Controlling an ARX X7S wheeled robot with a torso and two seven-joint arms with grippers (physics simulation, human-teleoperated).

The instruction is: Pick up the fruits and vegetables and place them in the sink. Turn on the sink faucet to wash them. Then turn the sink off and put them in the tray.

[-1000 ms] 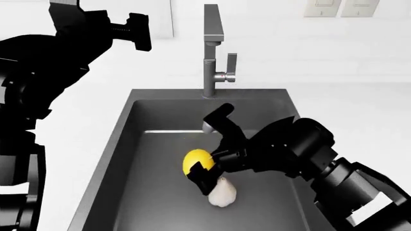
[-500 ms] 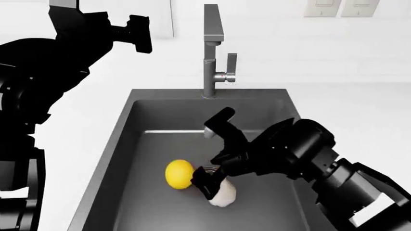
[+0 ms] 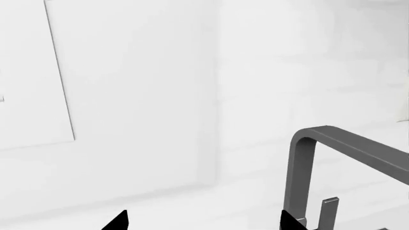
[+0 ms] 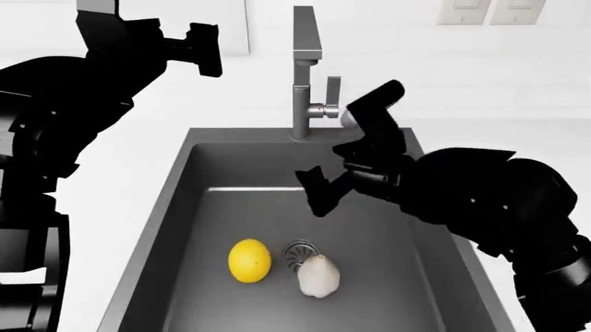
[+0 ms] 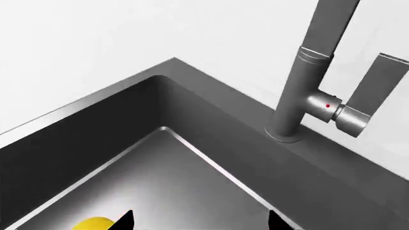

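2 pieces of produce are lying on the floor of the sink (image 4: 194,207): the lemon (image 4: 249,261) is sitting to the left of the round drain (image 4: 297,251), and the garlic (image 4: 319,276) is resting just right of the lemon, right at the drain's near edge, its pointed tip aiming toward the faucet (image 4: 308,76). the 2 are lying close together but apart. the right gripper (image 4: 344,151) is hanging above the back half of the sink, near the faucet's side lever (image 4: 331,96), with its fingers spread wide and holding nothing; 1 finger is reaching up beside the lever, though whether it is touching cannot be told. in the right wrist view the lever is standing upright beside the faucet's post and a sliver of the lemon is showing at the frame's edge. the left gripper (image 4: 205,50) is hovering over the white counter (image 4: 138,152) left of the faucet, its fingertips (image 3: 118,221) apart and empty
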